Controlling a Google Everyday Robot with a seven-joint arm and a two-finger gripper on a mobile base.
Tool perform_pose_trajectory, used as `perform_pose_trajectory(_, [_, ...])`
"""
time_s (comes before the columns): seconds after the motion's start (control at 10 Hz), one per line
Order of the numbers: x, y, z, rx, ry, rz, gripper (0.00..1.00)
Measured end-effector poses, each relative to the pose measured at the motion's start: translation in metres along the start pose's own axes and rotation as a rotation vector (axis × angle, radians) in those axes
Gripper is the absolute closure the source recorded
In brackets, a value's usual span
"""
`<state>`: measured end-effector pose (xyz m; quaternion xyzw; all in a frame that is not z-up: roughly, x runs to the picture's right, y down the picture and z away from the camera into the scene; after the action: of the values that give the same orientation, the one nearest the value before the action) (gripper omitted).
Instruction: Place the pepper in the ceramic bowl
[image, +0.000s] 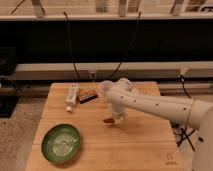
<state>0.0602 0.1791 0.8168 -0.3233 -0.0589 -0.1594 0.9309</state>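
Observation:
The pepper (108, 120), small and reddish-brown, sticks out to the left at the tip of my gripper (115, 119), just over the middle of the wooden table (145, 145). The gripper is shut on the pepper. My white arm (150, 105) reaches in from the right. The green ceramic bowl (61, 144) with pale rings stands on the table's front left, well to the left of and below the gripper, and is empty.
A white bottle (71, 96) lies at the table's back left, with a dark rectangular block (87, 95) beside it. Black cables hang behind the table. The table's edges drop to a speckled floor on the left.

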Motion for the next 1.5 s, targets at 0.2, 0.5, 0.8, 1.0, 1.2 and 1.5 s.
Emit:
perform_pose_trajectory(0.2, [-0.004,0.001,-0.002,0.000,0.008,-0.020,1.00])
perform_pose_trajectory(0.5, [-0.033,-0.004,-0.007,0.000,0.020,-0.060,1.00])
perform_pose_trajectory(0.8, [-0.059,-0.005,-0.013,-0.003,0.041,-0.113,1.00])
perform_pose_trajectory(1.0, [-0.078,-0.006,-0.017,-0.005,0.051,-0.149,1.00])
perform_pose_trajectory(1.2, [-0.101,-0.010,-0.021,-0.003,0.063,-0.190,1.00])
perform_pose_trajectory(1.5, [-0.138,-0.011,-0.026,-0.009,0.078,-0.255,1.00])
